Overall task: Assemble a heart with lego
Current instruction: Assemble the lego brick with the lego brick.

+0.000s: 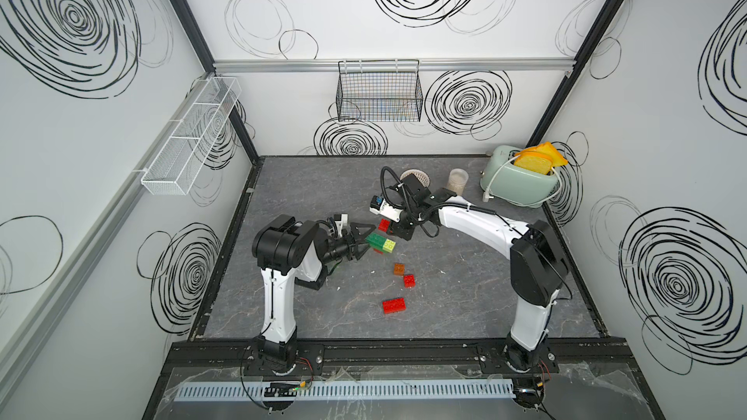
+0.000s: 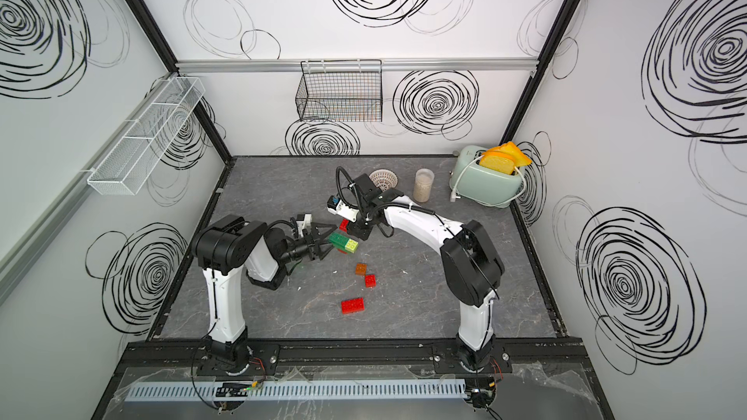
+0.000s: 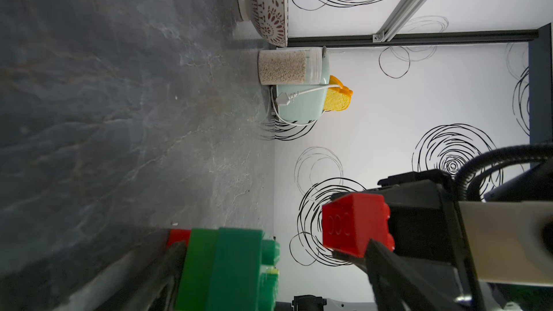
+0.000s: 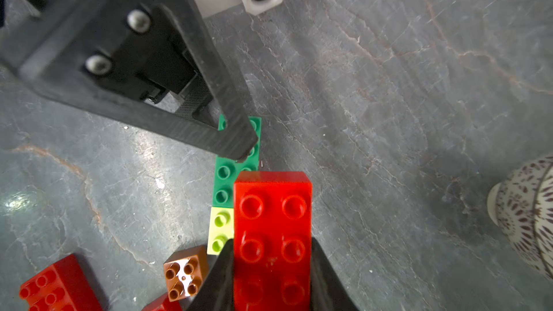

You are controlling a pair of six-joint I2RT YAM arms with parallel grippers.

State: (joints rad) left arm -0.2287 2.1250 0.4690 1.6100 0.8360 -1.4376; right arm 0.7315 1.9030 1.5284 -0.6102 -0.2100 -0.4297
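Clamping the light, rigid red brick (image 4: 272, 204) across its smooth long sides, the right gripper (image 4: 271, 245) seems secure; the left gripper (image 1: 367, 240) gapes empty.

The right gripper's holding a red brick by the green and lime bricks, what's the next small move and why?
Probably shift the right gripper sideways so its red brick sits over the studs of the green brick, ready to press down. The held brick hangs beside the green brick and lime brick, not on them, and the left gripper stands open at the green end.
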